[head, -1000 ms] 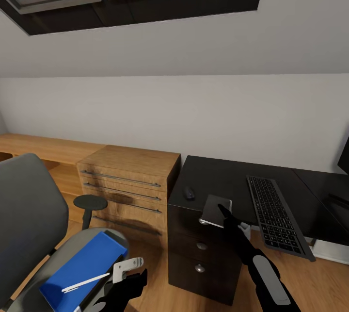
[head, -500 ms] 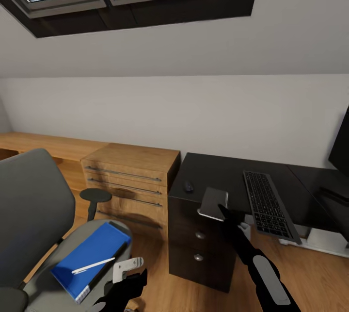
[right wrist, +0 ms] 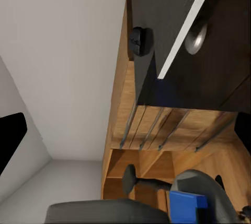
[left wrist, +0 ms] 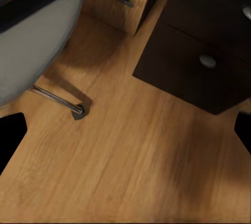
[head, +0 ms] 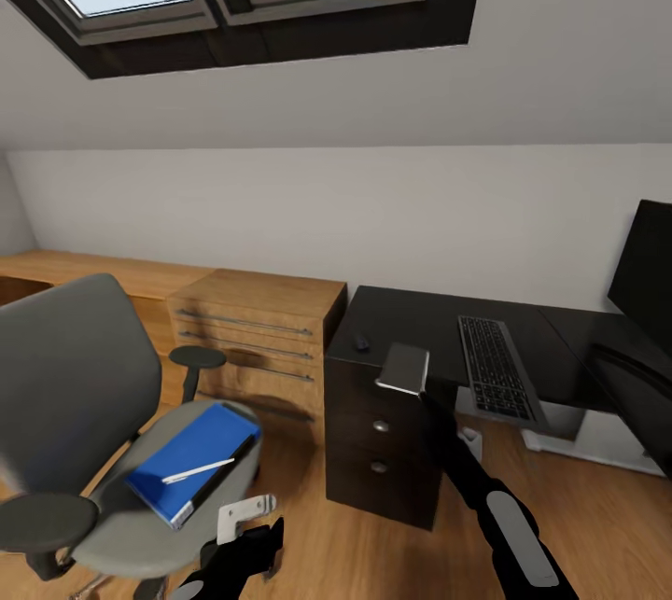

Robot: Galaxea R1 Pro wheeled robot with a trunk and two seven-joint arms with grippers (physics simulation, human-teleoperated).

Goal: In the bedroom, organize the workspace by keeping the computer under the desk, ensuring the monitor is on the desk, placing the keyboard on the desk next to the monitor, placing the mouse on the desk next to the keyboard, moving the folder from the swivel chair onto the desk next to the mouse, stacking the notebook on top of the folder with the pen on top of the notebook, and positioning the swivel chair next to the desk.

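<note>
One swivel chair (head: 84,395) is in view, with a grey padded seat, a tall rounded back and black round armrests. On its seat lies one folder (head: 191,462), thick, bright blue and rectangular, with a dark spine and white page edges. One pen (head: 198,470), a thin white stick, lies across the blue cover. Both are just beyond the fingertips of the left gripper (head: 245,525), which hangs low above the wooden floor (head: 308,525). In the left wrist view its two dark fingers (left wrist: 11,135) stand wide apart at the edges of the picture, with nothing between them, so it is released.

One desk (head: 439,339) stands ahead, black and matte, with a pedestal of drawers that have round silver knobs (head: 380,426); two knobs show in the head view. On the desk top I count one keyboard (head: 493,366), long and slim with black keys, one small dark mouse (head: 360,343), and one monitor (head: 644,278) with a flat black screen at the far right edge.

One notebook (head: 404,369), thin and grey with white edges and a small wire spiral at one corner, is at the tip of the right gripper (head: 422,392), above the pedestal's corner. Whether the right fingers clench it, I cannot tell; in the right wrist view the notebook (right wrist: 183,23) appears close to the fingers.

One light-wood chest (head: 261,329) with long bar handles stands between chair and desk.
</note>
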